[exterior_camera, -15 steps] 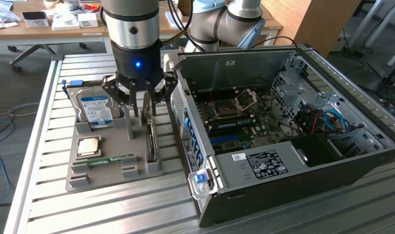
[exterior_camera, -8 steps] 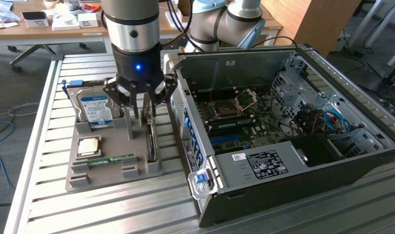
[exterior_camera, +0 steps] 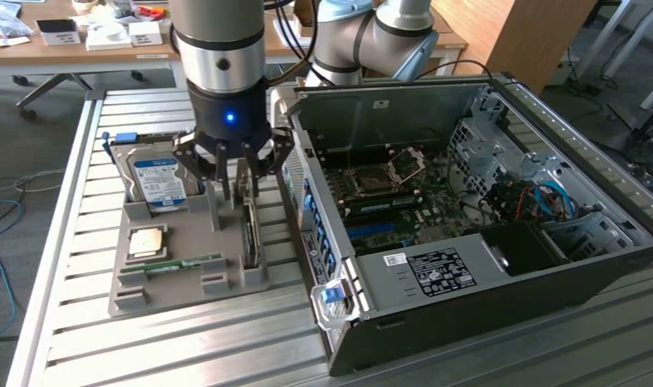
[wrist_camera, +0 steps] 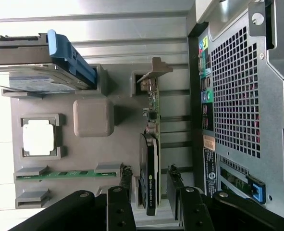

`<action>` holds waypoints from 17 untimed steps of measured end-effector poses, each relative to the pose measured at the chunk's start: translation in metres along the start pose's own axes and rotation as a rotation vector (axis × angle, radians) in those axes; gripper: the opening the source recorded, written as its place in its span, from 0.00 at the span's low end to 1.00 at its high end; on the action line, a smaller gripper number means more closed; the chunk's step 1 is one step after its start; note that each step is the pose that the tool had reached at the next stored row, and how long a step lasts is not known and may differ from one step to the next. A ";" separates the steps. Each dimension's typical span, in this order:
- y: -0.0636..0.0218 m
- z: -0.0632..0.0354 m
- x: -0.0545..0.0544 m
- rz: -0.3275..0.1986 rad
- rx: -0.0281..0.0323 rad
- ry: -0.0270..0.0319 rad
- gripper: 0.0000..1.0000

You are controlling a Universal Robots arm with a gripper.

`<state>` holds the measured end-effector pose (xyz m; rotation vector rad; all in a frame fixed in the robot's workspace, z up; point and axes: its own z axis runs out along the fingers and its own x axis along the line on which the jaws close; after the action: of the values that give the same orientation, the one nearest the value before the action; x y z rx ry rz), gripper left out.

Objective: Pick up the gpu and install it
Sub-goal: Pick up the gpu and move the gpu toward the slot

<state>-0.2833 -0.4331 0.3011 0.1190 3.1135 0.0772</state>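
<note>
1. Gripper (wrist_camera: 149, 169): black two-finger tool on the arm, pointing straight down, jaws partly open. One finger sits on each side of the card, with a gap showing on both faces, so nothing is held.
2. Key relation: the gpu (wrist_camera: 149, 159), a thin dark circuit card with a black cooler shroud, is directly under the tool and between the fingers. It stands on edge in a slot of the grey moulded plastic tray (wrist_camera: 93, 118). Its long axis runs along the tray's side nearest the computer case, and the jaws close across its thin dimension.
3. The silver metal bracket (wrist_camera: 154, 67) is at the card's end toward the tray's hard-drive corner. The fingers straddle the shroud part, away from the bracket.
4. Task state: the gpu is not lifted and is in the tray slot.
5. Writing: the shroud edge reads NVIDIA Quadro; the model digits are too small to read.
6. Rest of the tray: boxy silver hard drive (exterior_camera: 158, 181) with a blue-white label, text unreadable, upright at the far end. The square silver processor chip (exterior_camera: 146, 242) is mid-tray. The slim green memory stick (exterior_camera: 181, 264) is in the slot past the chip, away from the drive.
7. Open black-and-silver computer case (exterior_camera: 542, 266) lies just beside the tray on the gpu side, motherboard exposed. Its white and black stickers are unreadable.
8. Tray and case both sit on the slatted metal table (exterior_camera: 197, 339).
</note>
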 end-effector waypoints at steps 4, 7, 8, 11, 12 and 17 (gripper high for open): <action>0.0000 0.0001 0.000 0.000 0.0001 0.0001 0.43; 0.0000 0.0004 0.000 0.000 0.0001 0.0001 0.43; 0.0000 0.0006 0.000 0.000 0.0001 0.0001 0.43; -0.0001 0.0017 0.000 0.000 0.0001 0.0000 0.43; -0.0001 0.0021 0.000 0.000 0.0000 0.0000 0.43; -0.0003 0.0028 -0.003 0.000 0.0001 0.0001 0.43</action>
<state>-0.2803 -0.4335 0.2983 0.1192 3.1136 0.0770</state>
